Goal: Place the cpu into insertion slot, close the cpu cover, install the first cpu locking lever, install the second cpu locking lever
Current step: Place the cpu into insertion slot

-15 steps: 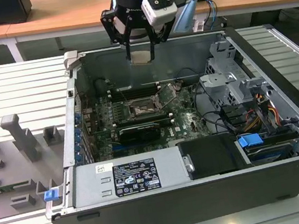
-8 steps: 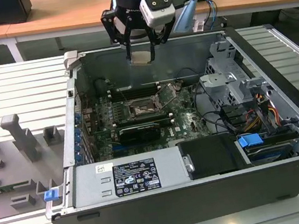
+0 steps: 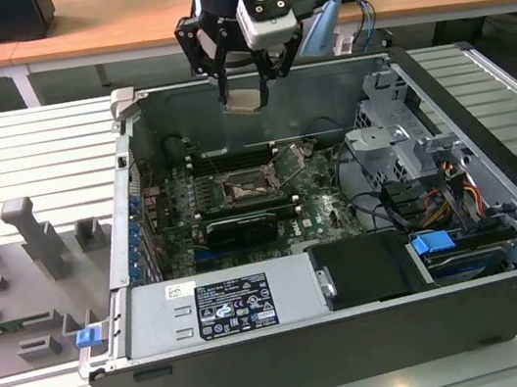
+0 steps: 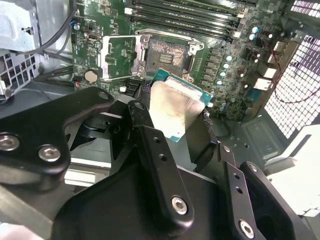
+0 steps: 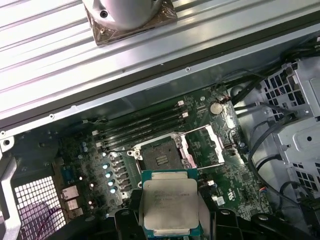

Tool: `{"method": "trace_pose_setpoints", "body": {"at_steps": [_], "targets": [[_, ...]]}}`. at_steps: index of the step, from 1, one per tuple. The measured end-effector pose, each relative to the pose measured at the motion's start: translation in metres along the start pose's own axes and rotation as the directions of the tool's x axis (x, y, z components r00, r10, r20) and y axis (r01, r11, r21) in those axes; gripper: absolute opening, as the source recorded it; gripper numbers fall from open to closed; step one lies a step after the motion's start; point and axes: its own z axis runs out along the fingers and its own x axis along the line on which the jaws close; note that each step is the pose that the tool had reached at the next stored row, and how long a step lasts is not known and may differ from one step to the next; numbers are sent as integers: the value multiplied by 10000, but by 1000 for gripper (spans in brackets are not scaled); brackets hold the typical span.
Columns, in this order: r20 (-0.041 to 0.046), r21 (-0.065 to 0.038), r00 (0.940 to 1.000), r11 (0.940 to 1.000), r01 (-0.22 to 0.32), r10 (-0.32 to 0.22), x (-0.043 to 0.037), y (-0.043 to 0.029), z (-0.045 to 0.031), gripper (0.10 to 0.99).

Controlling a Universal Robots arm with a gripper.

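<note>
The black gripper [image 3: 244, 96] is clamped on the pale beige-silver square cpu [image 5: 169, 205], holding it flat, high over the far part of the open dark computer case [image 3: 269, 375]. The dark, silver-rimmed insertion slot [image 3: 241, 191] lies below and nearer, bare. The thin silvery cpu cover [image 3: 293, 161] is swung open on the exterior view's right. The arm hangs with its fingers pointing down.
</note>
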Motion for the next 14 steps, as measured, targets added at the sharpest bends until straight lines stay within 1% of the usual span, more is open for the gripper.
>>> {"method": "trace_pose_setpoints", "body": {"at_steps": [9,14], "targets": [[50,-13,9984,9984,-561,561,3,-2,11,529],[77,-20,9962,9963,-864,864,3,-3,17,529]]}}
